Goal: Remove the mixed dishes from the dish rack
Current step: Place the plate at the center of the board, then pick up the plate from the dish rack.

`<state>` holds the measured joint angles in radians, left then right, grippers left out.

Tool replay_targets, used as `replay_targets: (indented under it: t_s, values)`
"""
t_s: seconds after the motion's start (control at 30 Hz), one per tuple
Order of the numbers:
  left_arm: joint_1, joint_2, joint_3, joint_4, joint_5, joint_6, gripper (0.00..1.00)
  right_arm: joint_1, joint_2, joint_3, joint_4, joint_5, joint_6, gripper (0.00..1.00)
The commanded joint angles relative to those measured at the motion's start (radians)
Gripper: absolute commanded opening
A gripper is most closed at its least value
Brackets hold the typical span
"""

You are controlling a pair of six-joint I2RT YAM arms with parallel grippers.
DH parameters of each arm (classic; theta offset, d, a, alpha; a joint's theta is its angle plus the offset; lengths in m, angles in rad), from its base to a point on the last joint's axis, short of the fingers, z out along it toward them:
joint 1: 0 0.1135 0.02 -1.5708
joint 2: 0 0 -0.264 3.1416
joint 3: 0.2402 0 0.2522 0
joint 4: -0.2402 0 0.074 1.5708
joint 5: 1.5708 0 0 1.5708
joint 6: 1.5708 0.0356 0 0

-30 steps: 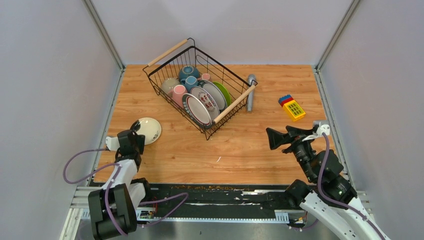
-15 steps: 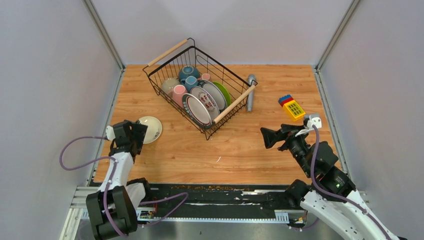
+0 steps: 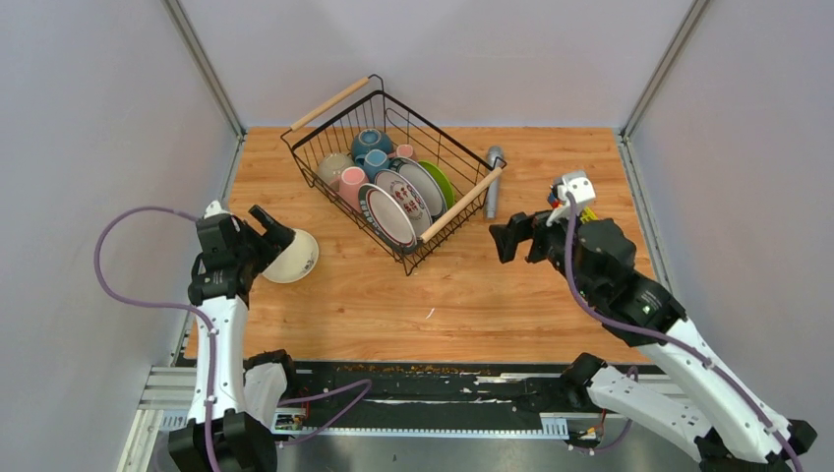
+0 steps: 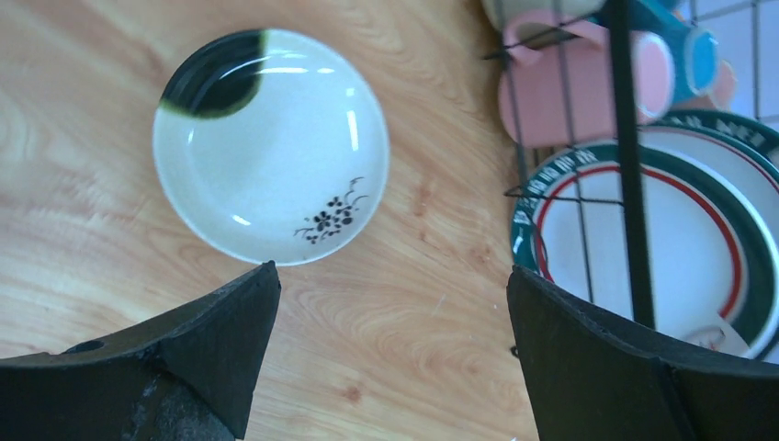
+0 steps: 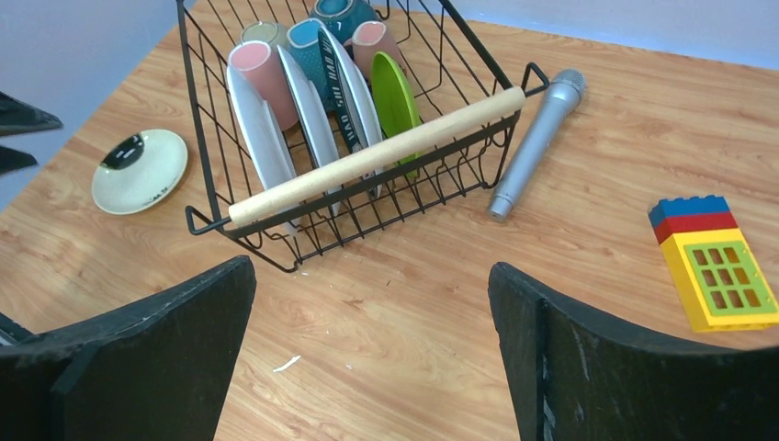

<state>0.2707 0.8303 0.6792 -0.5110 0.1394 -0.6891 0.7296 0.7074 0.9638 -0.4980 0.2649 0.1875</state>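
Dish rack (image 3: 462,203) sits loaded — left end effector (image 4: 390,276) (right end effector (image 5: 369,268) too) gapes empty.

Tally for you, operator:

- One dish rack (image 5: 199,115), with two wooden handles (image 5: 377,156).
- Inside it you can count three white plates (image 3: 387,217) with patterned rims. They stand on edge and overlap, so that figure is a best reading.
- One lime-green plate (image 5: 395,96).
- Three mugs: two pink mugs (image 5: 265,73) and one blue mug (image 5: 303,39).
- Two bowls: one teal bowl (image 3: 372,142) and one beige bowl (image 3: 332,167).
- That gives you nine dishes in the rack.
- On the table outside the rack: one small white saucer (image 4: 271,142), one grey cylinder (image 5: 533,142) and one toy block (image 5: 716,266).
- Ten dishes in all.
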Motion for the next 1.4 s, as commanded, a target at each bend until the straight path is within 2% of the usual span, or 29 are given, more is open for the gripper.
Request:
replay_targets:
  t_s: [0.0,0.17,0.37,0.6,0.83,0.97,1.13,1.37]
  values:
    - [0.004,0.013,0.141,-0.127,0.177,0.271,1.00,-0.003,0.148,0.125,-0.027,-0.016,-0.108,1.00]
    - [-0.042,0.023,0.156,-0.085,0.320,0.290,1.00,-0.031,0.385,0.280,-0.060,-0.027,-0.206,1.00]
    - [-0.153,0.022,0.182,-0.116,0.295,0.346,1.00,-0.102,0.631,0.474,-0.117,-0.101,-0.317,0.98]
    - [-0.292,-0.002,0.183,-0.140,0.188,0.383,1.00,-0.223,0.850,0.645,-0.117,-0.276,-0.384,0.84]
    - [-0.390,-0.060,0.198,-0.152,0.073,0.401,1.00,-0.265,1.015,0.768,-0.117,-0.368,-0.475,0.72]
    - [-0.412,-0.079,0.224,-0.168,-0.018,0.370,1.00,-0.275,1.106,0.834,-0.118,-0.389,-0.504,0.70]
    - [-0.441,-0.087,0.299,-0.209,-0.069,0.385,1.00,-0.277,1.189,0.883,-0.118,-0.416,-0.523,0.67]
    - [-0.446,-0.081,0.298,-0.227,-0.115,0.412,1.00,-0.277,1.273,0.908,-0.111,-0.460,-0.545,0.66]
